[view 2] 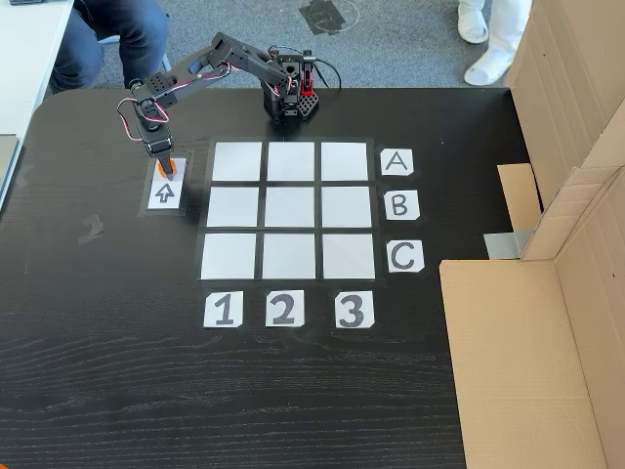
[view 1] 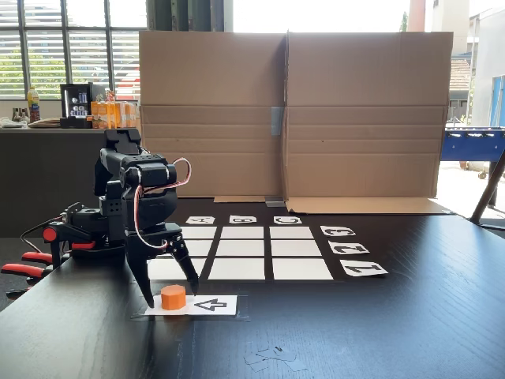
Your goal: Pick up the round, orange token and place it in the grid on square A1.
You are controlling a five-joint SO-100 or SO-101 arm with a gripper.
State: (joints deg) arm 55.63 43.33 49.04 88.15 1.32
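- Token (view 1: 173, 297): sits on the arrow card (view 1: 211, 304), left of the grid (view 2: 288, 211) in the top view.
- Gripper (view 1: 172, 297): we see its fingers spread, straddling the token, not clamped.
- We judge the token light, rigid, smooth; grasp across its curved sides.

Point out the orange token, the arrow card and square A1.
orange token (view 1: 173, 297), a fixed view, its front side.
arrow card (view 1: 211, 305), a fixed view, on the printed arrow.
square A1 (view 2: 237, 161), a fixed view, the square's middle.
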